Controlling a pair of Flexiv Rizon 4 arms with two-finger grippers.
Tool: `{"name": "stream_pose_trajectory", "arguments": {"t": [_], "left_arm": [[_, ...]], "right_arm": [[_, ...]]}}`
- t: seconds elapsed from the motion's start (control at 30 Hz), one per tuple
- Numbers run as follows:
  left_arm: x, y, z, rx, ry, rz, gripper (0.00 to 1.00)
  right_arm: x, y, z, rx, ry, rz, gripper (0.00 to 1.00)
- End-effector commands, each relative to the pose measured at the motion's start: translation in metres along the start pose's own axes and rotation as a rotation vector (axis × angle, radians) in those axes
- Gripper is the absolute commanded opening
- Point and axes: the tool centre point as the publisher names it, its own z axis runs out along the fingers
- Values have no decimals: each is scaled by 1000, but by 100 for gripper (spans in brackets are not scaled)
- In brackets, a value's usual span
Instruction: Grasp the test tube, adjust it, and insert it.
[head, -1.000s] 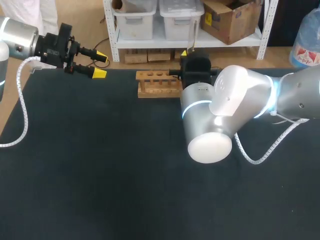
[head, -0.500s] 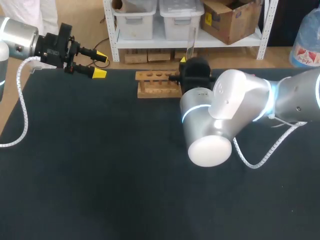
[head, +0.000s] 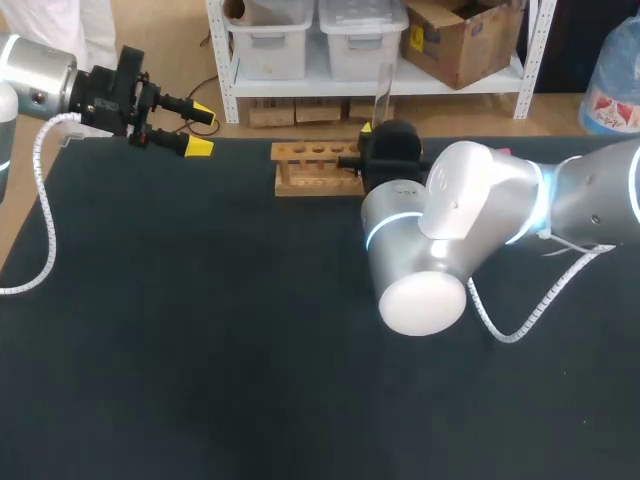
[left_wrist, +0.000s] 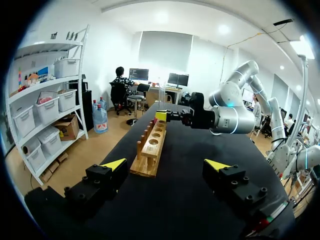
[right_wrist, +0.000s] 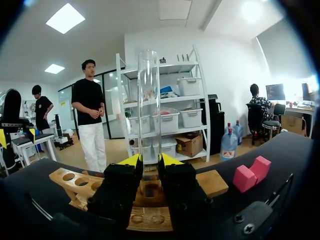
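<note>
The right arm comes in from the right side and its right gripper (right_wrist: 150, 161) is clamped on the clear glass test tube (right_wrist: 149, 100). The black fingers with yellow tips press the tube's lower part from both sides. The tube stands upright, its open mouth up top, rising well above the fingers. From above, the tube (head: 383, 88) shows as a pale sliver sticking up over the black gripper body at the far edge of the dark table (head: 200, 350).

Right under that grip sits the light wooden test tube rack with round holes in its top board (head: 318, 167). In the right wrist view the tube's bottom end hangs directly over one of the rack's end holes. Whether it has entered the hole cannot be told, as the fingers hide the spot. Two small pink blocks (right_wrist: 251, 173) lie on the table just beside the rack's end.

Over on the other side, the left gripper (head: 200, 130) hovers at the far left corner of the table, well apart from the rack. Its fingers are spread wide with nothing between them, and it points along the table towards the rack (left_wrist: 151, 150) and the right arm beyond.
</note>
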Motion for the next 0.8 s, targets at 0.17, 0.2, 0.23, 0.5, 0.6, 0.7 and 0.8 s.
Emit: {"name": "stream_pose_trajectory", "arguments": {"t": [0.17,0.2,0.23,0.5,0.6,0.7,0.8], "left_arm": [[1,-1,0,-2,-2,2,100],[1,-1,0,-2,-2,2,100],[1,-1,0,-2,-2,2,100],[1,-1,0,-2,-2,2,100],[1,-1,0,-2,-2,2,100],[1,-1,0,-2,-2,2,100],[1,-1,0,-2,-2,2,100]], "right_arm": [[3,-1,4,-141,9,4,0],[4,-1,4,-143,10,4,0],[4,-1,4,-143,11,4,0],[5,0,2,-153,21,6,12],[5,1,2,-156,24,6,46],[4,1,0,-158,24,8,80],[3,1,0,-160,22,8,87]]}}
